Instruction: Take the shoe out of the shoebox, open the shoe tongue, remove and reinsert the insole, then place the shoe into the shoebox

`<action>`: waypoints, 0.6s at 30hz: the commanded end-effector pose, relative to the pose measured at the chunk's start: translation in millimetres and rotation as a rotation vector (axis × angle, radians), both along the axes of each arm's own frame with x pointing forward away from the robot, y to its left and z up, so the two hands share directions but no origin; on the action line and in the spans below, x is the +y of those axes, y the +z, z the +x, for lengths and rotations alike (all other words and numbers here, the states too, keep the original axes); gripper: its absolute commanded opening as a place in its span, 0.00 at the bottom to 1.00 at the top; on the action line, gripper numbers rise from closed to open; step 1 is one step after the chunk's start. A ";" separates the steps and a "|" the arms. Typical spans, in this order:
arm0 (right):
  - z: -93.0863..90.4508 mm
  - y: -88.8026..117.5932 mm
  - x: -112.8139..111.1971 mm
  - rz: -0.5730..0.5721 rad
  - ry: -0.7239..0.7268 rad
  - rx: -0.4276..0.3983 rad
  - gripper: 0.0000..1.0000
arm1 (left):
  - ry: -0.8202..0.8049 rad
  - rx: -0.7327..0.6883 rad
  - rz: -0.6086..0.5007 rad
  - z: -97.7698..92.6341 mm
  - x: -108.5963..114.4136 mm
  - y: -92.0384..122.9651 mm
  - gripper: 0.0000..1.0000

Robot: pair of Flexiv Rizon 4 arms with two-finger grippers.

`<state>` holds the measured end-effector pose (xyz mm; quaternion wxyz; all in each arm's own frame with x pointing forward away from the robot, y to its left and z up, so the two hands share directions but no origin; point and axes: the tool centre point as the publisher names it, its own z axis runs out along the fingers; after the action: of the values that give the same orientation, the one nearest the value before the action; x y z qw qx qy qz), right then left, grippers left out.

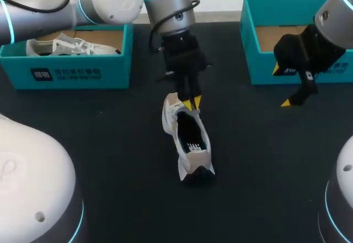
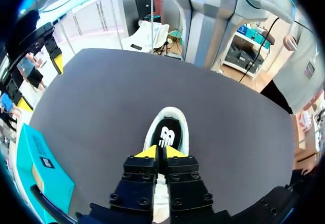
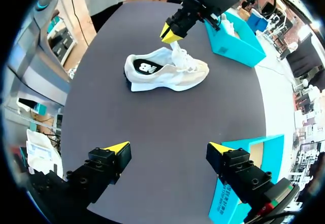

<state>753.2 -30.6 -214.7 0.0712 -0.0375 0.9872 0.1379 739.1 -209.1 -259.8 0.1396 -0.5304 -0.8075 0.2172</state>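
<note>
As left claw (image 1: 192, 104) pinches, fabric shoe (image 1: 190, 141) rests.

Robotics lab, clearly: grey left arm (image 1: 110, 0) and right arm (image 1: 339, 17), blue rings glowing, over a black desk (image 1: 110, 144), left shoebox (image 1: 66, 73) and right shoebox (image 1: 262, 66) both teal.

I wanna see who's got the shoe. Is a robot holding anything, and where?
The left gripper pinches the white shoe by its tongue, between its fingers. The right gripper holds nothing.
</note>
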 end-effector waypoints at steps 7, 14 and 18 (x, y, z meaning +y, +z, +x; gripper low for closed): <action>-1.2 -0.7 -0.4 -0.001 -0.001 -0.003 1.00 | -0.002 0.001 0.003 1.2 -0.5 0.1 0.00; -1.2 -0.7 -0.4 -0.001 -0.001 -0.003 1.00 | -0.005 0.030 0.029 -15.2 0.5 -17.5 0.00; -1.2 -0.7 -0.4 -0.001 -0.001 -0.003 1.00 | -0.003 0.036 0.050 -28.0 0.0 -27.7 0.00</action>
<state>752.6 -31.5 -214.6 0.0716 -0.0377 0.9870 0.1387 718.6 -205.9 -279.5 0.1697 -0.5241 -0.8080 0.2090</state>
